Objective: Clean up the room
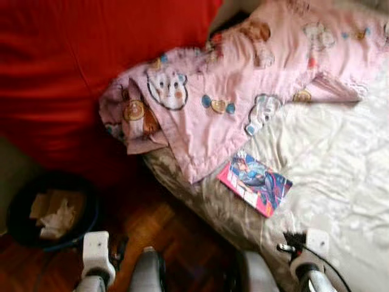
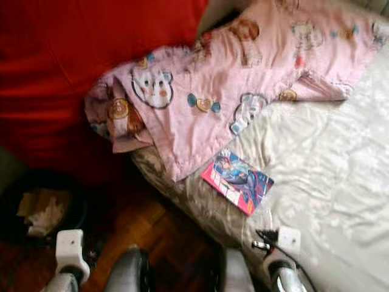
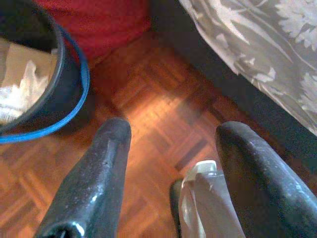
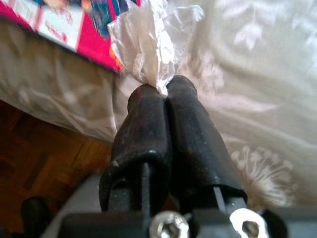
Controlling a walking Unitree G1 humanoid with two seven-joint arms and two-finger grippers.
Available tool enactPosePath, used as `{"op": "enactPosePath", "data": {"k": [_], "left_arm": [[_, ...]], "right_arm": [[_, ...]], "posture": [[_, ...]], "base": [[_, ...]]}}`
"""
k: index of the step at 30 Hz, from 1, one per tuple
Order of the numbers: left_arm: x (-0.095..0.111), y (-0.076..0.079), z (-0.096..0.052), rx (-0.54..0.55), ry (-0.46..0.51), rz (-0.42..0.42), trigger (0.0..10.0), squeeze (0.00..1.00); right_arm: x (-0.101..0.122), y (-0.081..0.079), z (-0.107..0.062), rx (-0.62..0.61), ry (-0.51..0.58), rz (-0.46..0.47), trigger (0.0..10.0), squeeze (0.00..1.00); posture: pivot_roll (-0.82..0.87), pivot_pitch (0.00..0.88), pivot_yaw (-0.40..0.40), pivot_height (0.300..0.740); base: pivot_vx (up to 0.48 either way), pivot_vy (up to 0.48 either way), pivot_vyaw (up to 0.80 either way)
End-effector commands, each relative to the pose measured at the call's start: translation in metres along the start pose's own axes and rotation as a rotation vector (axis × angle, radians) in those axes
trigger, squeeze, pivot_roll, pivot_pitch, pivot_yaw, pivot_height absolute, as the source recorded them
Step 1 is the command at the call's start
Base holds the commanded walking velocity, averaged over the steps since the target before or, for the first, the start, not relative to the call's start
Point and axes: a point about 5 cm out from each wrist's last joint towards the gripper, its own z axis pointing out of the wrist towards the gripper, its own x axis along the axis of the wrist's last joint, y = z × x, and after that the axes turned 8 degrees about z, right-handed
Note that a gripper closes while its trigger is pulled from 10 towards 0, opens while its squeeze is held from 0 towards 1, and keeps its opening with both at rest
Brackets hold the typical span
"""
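Right wrist view: my right gripper (image 4: 161, 91) is clamped tight, both fingers (image 4: 190, 129) pressed together on a scrap of thin clear wrapper (image 4: 151, 37). The wrapper stands up crumpled from the fingertips, over the pale sheet (image 4: 257, 74) near the bed edge, with the comic (image 4: 59, 25) just beyond it.

Handling, as I judge it: the wrapper is a film, near weightless, limp and slick. It will not break, but it can slide out of a light pinch or catch the air on a swing. My hold is on one bunched corner only; the rest hangs free. A firm, steady pinch should serve.

Left wrist view: my left gripper (image 3: 171, 144) hangs over the parquet floor (image 3: 163, 104), fingers well apart and holding nothing. The bin (image 3: 59, 94), dark with a blue rim, stands near it, with paper waste (image 3: 20, 89) already inside. I take that as the likely place for the wrapper.

Left eye view: the comic (image 1: 255, 183) lies flat on the sheet near the bed edge, just below a pink blanket (image 1: 243, 79) that is rumpled across the bed. The comic looks light, thin and bendable; I would take it at the edge that overhangs least cloth. The blanket is soft and bulky and would need a gathered handful. The bin (image 1: 85, 207) sits on the floor at my left, well apart from the bed.
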Motion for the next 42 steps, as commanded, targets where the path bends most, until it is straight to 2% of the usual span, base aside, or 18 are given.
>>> {"op": "enactPosePath", "data": {"k": [1, 3, 5, 6, 8, 14, 19, 22, 25, 32, 37, 42], "left_arm": [[-0.021, -0.002, -0.007, 0.011, -0.089, -0.014, 10.0, 0.0], [-0.031, 0.002, -0.003, 0.006, -0.163, -0.026, 10.0, 0.0], [-0.033, 0.003, -0.002, -0.003, -0.183, -0.028, 10.0, 0.0], [-0.035, 0.008, 0.001, -0.027, -0.213, -0.021, 10.0, 0.0], [-0.033, 0.011, 0.006, -0.036, -0.231, -0.024, 10.0, 0.0], [-0.027, 0.011, 0.016, -0.035, -0.258, -0.038, 10.0, 0.0], [-0.027, 0.011, 0.017, -0.028, -0.28, -0.045, 10.0, 0.0], [-0.03, 0.013, 0.016, -0.028, -0.299, -0.048, 10.0, 0.0], [-0.04, 0.01, 0.01, -0.014, -0.348, -0.066, 10.0, 0.0], [-0.05, 0.014, 0.004, -0.011, -0.397, -0.077, 10.0, 0.0], [-0.065, 0.018, -0.008, -0.022, -0.444, -0.065, 10.0, 0.0], [-0.066, 0.023, -0.009, -0.036, -0.456, -0.051, 10.0, 0.0]], "right_arm": [[-0.012, 0.008, -0.005, -0.044, -0.061, 0.004, 10.0, 0.0], [-0.021, 0.006, -0.004, -0.046, -0.138, -0.034, 10.0, 0.0], [-0.023, 0.005, -0.004, -0.047, -0.156, -0.041, 10.0, 0.0], [-0.026, 0.002, -0.003, -0.049, -0.184, -0.052, 10.0, 0.0], [-0.026, -0.003, 0.0, -0.05, -0.199, -0.024, 10.0, 0.0], [-0.024, -0.013, 0.005, -0.046, -0.214, -0.011, 10.0, 0.0], [-0.022, -0.016, 0.008, -0.037, -0.224, -0.02, 10.0, 0.0], [-0.023, -0.012, 0.007, -0.045, -0.239, -0.035, 10.0, 0.0], [-0.024, 0.002, 0.003, -0.082, -0.264, -0.05, 10.0, 0.0], [-0.025, 0.015, -0.001, -0.148, -0.263, -0.008, 10.0, 0.0], [-0.044, 0.031, -0.018, -0.222, -0.321, 0.039, 10.0, 0.0], [-0.053, 0.037, -0.025, -0.247, -0.349, 0.046, 10.0, 0.0]], "posture": [[0.1, 0.131, -0.004, 0.733], [0.09, 0.098, -0.003, 0.738], [0.09, 0.086, -0.003, 0.738], [0.08, 0.049, 0.003, 0.738], [0.08, 0.012, 0.01, 0.738], [0.08, 0.0, 0.009, 0.738], [0.07, 0.0, -0.005, 0.738], [0.08, 0.0, -0.017, 0.738], [0.07, 0.0, -0.025, 0.738], [0.04, 0.0, -0.008, 0.738], [0.03, 0.0, 0.011, 0.738], [0.02, 0.0, 0.023, 0.738]], "base": [[0.0, 0.0, 0.0], [0.0, 0.0, 0.0], [0.0, 0.0, 0.0], [0.0, 0.0, 0.0], [0.0, 0.0, 0.0], [0.0, 0.0, 0.0], [0.0, 0.0, 0.0], [0.0, 0.0, 0.0], [0.0, 0.0, 0.0], [0.0, 0.0, 0.0], [0.0, 0.0, 0.0], [0.0, 0.0, 0.0]]}}
